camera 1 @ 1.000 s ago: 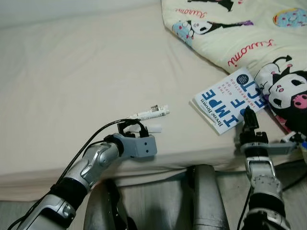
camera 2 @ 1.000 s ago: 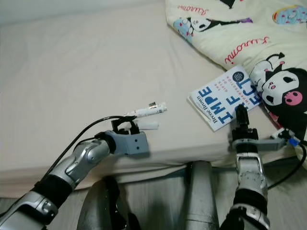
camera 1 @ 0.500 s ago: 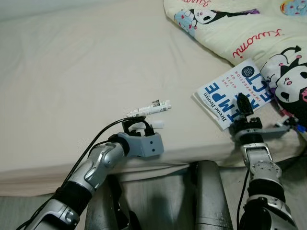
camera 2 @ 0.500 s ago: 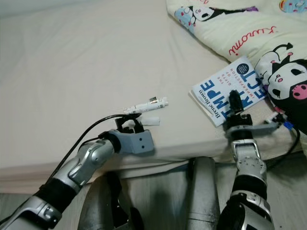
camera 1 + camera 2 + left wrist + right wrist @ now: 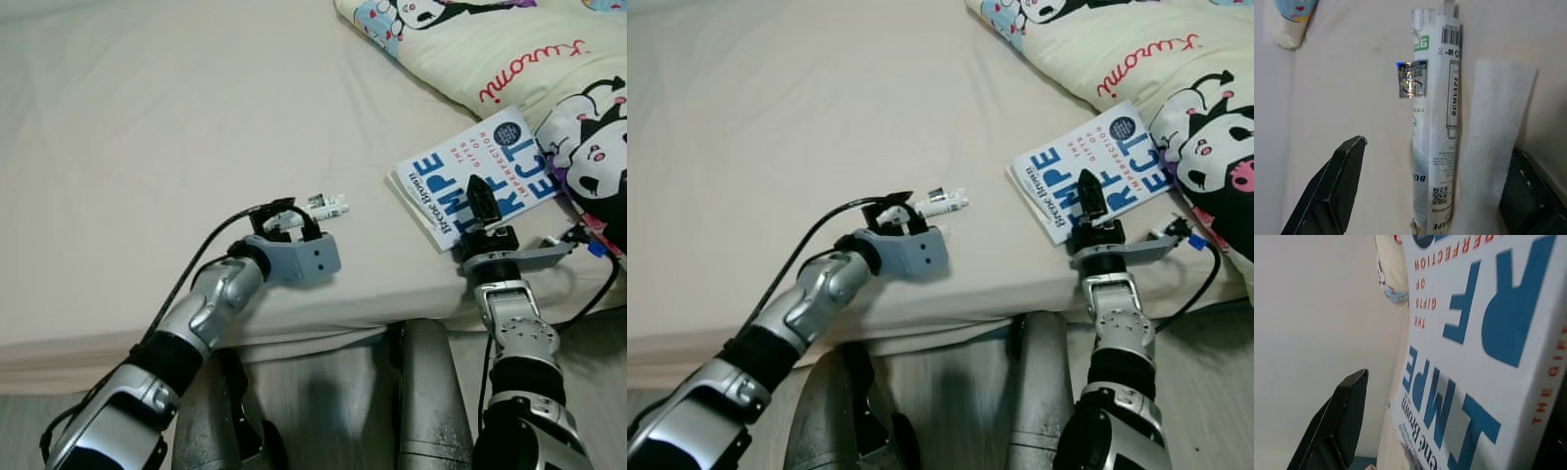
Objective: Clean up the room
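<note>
**Both grippers closing in on the clutter on the bed**

Since a second ago, both arms are reaching further over the cream bed sheet [image 5: 147, 147]: the left gripper [image 5: 286, 217] is now arriving at the slim white printed sachet [image 5: 326, 205], and the right gripper [image 5: 479, 201] is now lying over the near corner of the white paperback book with blue lettering [image 5: 490, 171].

In the left wrist view the left gripper's fingers [image 5: 1337, 181] are standing wide, with the sachet [image 5: 1436, 122] and a small white strip of soft fabric or paper [image 5: 1493, 142] lying side by side between them, not yet gripped. The sachet is looking light, thin and crinkly, probably slippery foil; taking it across its narrow middle seems safest, since the bed is soft and will give under pressure. Its print is reading "BGMVAPE", with a barcode, a QR code and a shiny hologram sticker.

The right gripper's fingers [image 5: 1342, 421] are also spread, straddling the book's edge [image 5: 1469, 372]. The book is resting against the cream cartoon-printed quilt [image 5: 490, 49]. It seems stiff yet flexible and moderately heavy, so pinching near the spine should be limiting droop. Its cover is showing "IMPE", "RFECT", "THE GIFTS OF" and the author's name, apparently "Brené Brown"; the quilt is carrying the word "Kuromi".
</note>
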You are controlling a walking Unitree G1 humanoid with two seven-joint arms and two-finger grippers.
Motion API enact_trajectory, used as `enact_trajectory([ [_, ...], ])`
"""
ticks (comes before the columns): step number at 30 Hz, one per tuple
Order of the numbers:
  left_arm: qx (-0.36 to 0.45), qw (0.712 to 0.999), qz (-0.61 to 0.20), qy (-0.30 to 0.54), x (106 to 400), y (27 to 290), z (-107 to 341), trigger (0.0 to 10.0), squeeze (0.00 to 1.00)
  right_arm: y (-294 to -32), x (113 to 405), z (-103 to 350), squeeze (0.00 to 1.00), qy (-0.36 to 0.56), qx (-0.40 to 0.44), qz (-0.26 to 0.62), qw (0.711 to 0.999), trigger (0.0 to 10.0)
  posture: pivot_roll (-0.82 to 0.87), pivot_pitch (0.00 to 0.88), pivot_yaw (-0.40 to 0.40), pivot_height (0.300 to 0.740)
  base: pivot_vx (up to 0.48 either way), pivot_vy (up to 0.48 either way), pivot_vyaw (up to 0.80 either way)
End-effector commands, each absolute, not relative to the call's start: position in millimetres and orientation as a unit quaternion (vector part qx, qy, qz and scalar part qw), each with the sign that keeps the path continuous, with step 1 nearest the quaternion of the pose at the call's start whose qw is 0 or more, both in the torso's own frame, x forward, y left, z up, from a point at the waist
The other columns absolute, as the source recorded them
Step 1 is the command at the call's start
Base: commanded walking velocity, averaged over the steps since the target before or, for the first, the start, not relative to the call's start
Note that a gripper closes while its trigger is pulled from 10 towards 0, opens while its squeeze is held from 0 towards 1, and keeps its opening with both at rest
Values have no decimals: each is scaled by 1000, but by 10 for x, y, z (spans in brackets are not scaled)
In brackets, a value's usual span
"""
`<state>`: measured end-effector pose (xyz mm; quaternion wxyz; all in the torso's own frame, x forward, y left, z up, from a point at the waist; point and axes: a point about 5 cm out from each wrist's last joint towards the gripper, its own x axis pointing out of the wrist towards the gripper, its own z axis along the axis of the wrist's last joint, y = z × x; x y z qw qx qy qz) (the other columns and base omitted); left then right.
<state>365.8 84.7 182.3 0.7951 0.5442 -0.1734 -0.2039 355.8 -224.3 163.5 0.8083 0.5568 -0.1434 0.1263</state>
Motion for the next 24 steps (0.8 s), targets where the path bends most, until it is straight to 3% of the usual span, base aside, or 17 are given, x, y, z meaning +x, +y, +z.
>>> enact_trajectory([
  [1,561,790,-208,-133,3663,989,1659,10000,0,-1958,3515,1273,0,-50,589,124,797,10000,5,520,203,485,0,0,0],
  [7,574,780,-244,-46,3674,1074,1366,10000,0,-1889,3509,1325,0,-57,592,132,793,10000,-21,524,208,485,0,0,0],
  [8,568,787,-241,-32,3691,1094,1324,0,0,-1860,3498,1371,0,-67,592,145,790,1922,-25,526,209,485,0,0,0],
  [12,560,793,-240,-19,3713,1097,1294,0,0,-1829,3476,1428,0,-80,591,159,787,1922,-29,524,209,485,0,0,0],
  [13,555,797,-237,-19,3738,1063,1306,0,0,-1810,3451,1459,0,-88,584,165,790,0,-34,520,207,485,0,0,0],
  [18,544,806,-232,-18,3764,967,1300,0,0,-1807,3409,1509,0,-104,581,169,789,0,-53,507,205,485,0,0,0],
  [24,543,810,-222,-6,3756,1028,1229,0,0,-1852,3409,1584,0,-118,576,176,789,0,-84,474,200,485,0,0,0],
])
